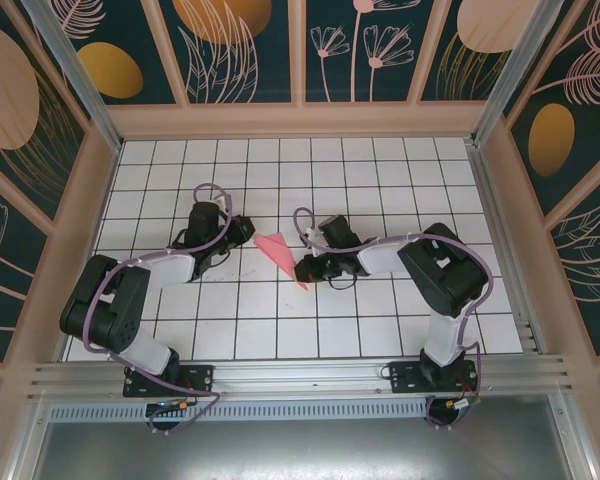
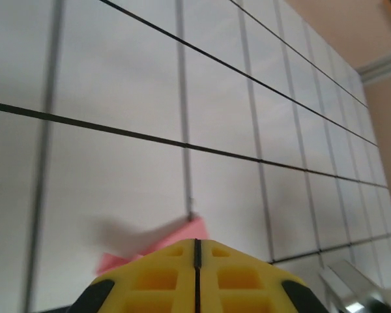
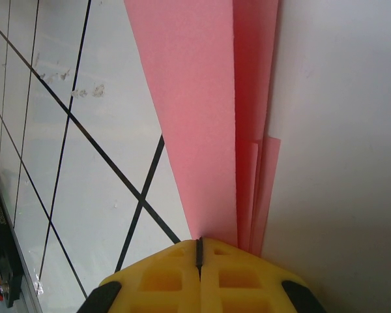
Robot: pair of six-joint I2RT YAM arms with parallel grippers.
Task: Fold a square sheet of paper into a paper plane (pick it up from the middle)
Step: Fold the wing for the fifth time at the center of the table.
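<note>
While the left claw (image 2: 196, 242) and right claw (image 3: 199, 241) are closed, the matte pink, creased paper plane (image 3: 202, 98) lies just beside each at twelve o'clock.

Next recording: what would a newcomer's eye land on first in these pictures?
The pink-red folded paper plane stands out, mid-table on the white grid-tiled tabletop between the black left arm and black right arm. The left arm's yellow fingers are shut at one of its corners, the right arm's yellow fingers shut against its folded layers.
</note>
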